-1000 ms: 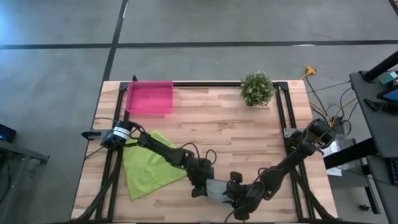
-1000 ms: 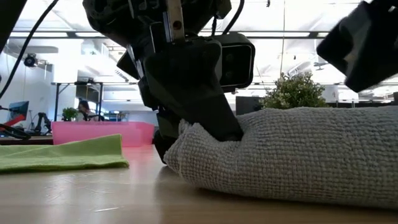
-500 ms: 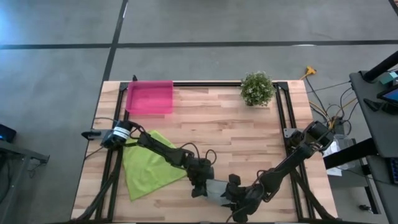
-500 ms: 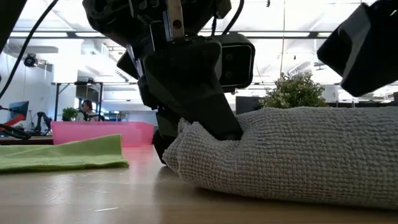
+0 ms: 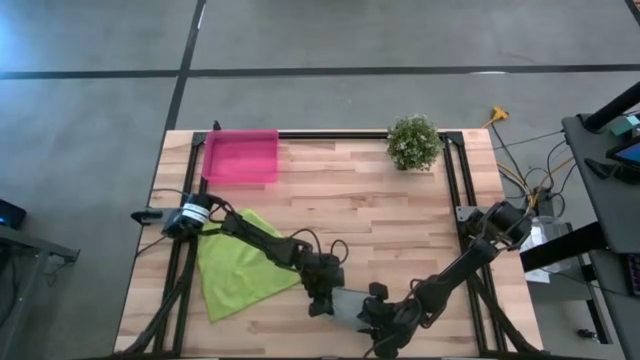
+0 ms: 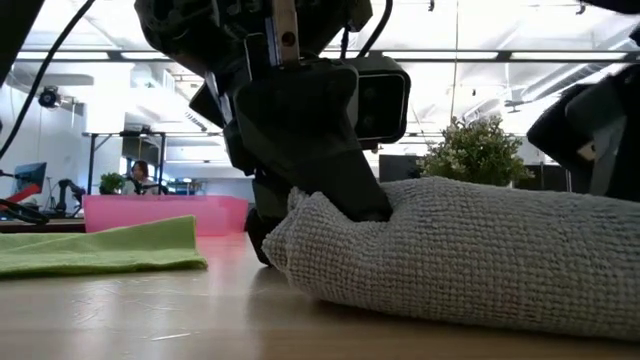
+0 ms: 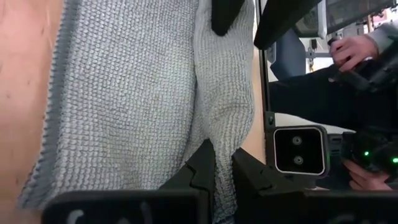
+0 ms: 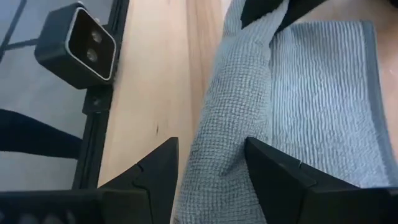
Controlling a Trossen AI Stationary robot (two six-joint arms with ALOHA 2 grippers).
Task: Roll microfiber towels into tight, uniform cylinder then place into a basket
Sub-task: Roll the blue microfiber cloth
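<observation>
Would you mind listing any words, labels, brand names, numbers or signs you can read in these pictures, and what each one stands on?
None: no word, number, label or sign can be read in any view.
The grey towel, the lime green towel and the pink basket are plain.
The camera housing at the table's edge shows two lenses, no lettering.
The room's screens behind the table are too small to read.

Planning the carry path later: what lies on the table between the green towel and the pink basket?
Nothing: in the high view, bare wood separates the green towel from the pink basket.
</observation>
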